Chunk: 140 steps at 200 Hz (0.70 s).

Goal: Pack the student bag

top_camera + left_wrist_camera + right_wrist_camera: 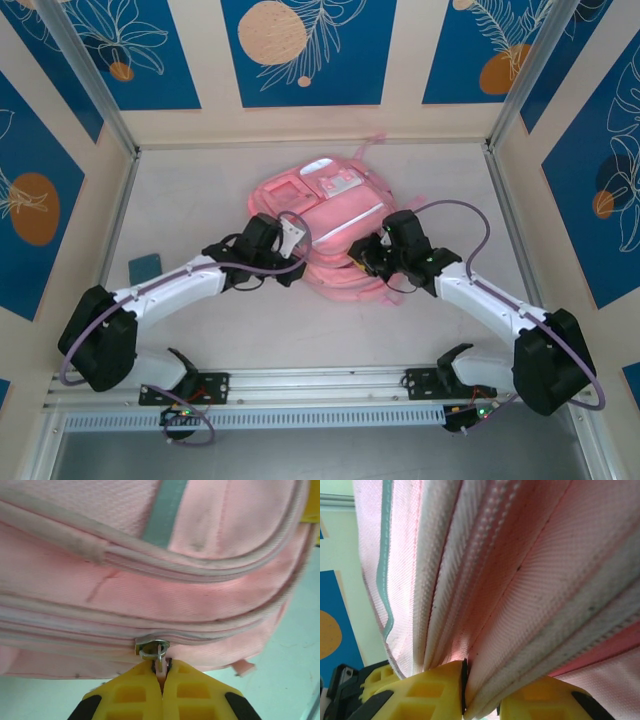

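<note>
the student bag (335,225) is laid flat near the far edge of the table (190,200). the zip pull (159,661) is clamped by the shut left gripper (162,682), likely for opening; its fabric is pinched by the right gripper (481,700) as bracing.

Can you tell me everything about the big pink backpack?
The backpack is big, soft, pink woven fabric, lying flat on the pale table with its front pockets facing up. It has a pale grey-green strip and slightly grubby piped zips. The left end effector pinches a small zipper pull on one side; the right end effector grips a fold of its fabric on the other side.
</note>
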### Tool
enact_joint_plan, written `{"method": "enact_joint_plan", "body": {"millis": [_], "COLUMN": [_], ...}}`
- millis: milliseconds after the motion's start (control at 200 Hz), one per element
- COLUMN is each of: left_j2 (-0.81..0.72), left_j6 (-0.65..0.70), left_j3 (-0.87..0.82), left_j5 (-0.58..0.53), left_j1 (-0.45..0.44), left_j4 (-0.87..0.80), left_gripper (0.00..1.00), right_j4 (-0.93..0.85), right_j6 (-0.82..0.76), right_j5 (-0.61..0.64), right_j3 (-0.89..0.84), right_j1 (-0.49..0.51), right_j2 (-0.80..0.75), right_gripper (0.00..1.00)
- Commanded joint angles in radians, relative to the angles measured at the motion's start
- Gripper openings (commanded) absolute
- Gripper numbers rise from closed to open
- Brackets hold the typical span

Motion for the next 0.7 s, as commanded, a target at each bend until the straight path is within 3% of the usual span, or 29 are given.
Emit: {"method": "enact_joint_plan", "body": {"millis": [0,355,510,695], "left_j2": [-0.018,0.092,0.118,0.062], "left_j6": [-0.049,-0.209,-0.235,-0.228], "left_j3": [0.007,0.117,0.151,0.161], "left_j5": [0.061,0.091,0.048,-0.019], "left_j1": [-0.055,-0.158,-0.159,-0.135], "left_j4": [0.101,0.244,0.181,0.048], "left_gripper": [0.00,0.00,0.00,0.40], "right_j4": [0.053,0.013,-0.071,-0.261], "right_j6": [0.010,-0.012,-0.057,-0.163], "right_j5": [0.006,0.043,0.084,0.178], "right_j3": [0.020,0.016,0.019,0.060], "right_j1": [0.025,0.036,0.013,-0.014], "right_j2": [0.031,0.023,-0.035,-0.112], "right_gripper": [0.23,0.26,0.32,0.48]}}
